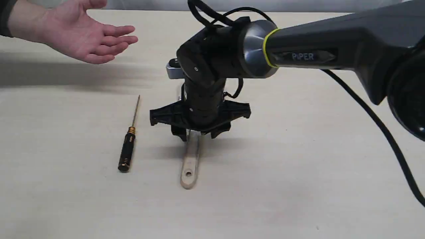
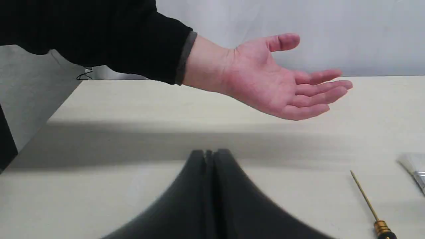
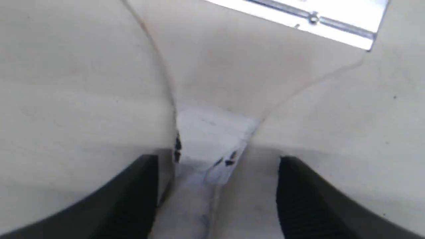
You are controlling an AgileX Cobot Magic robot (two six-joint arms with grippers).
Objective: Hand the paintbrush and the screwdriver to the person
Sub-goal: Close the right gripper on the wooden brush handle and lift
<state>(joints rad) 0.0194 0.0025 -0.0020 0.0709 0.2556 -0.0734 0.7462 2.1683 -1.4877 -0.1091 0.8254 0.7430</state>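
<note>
**A:** What did it all sit on?

**B:** A pale beige worktop (image 1: 298, 186), with a grey wall (image 2: 332, 33) at the back.

**A:** And nearest the exterior camera?

**B:** The paintbrush (image 1: 190, 167). It lay flat, with the holed end of its wooden handle pointing to six o'clock. The arm hid its bristles in that view. The right wrist view caught the silver ferrule (image 3: 332, 23).

**A:** The screwdriver?

**B:** The screwdriver (image 1: 127, 149) lay at nine o'clock from the brush handle, near it but apart. Its black handle pointed toward six and its thin gold shaft toward twelve. It was untouched.

**A:** Where was the right claw?

**B:** The right claw (image 1: 198, 132) was low over the brush handle and pointed down. Its fingers (image 3: 139, 199) stood apart with the handle between them. I couldn't tell whether either one pressed the wood.

**A:** The left one?

**B:** The left claw (image 2: 210, 154) showed only in its own wrist view. Its jaws were pressed together on nothing, above the worktop.

**A:** And farthest off?

**B:** The person's hand (image 1: 83, 36), at about ten o'clock from the brush and well apart from both tools. It was held above the worktop, palm up and empty, fingers loosely together. A dark cuff (image 2: 184, 56) showed at the wrist.
</note>
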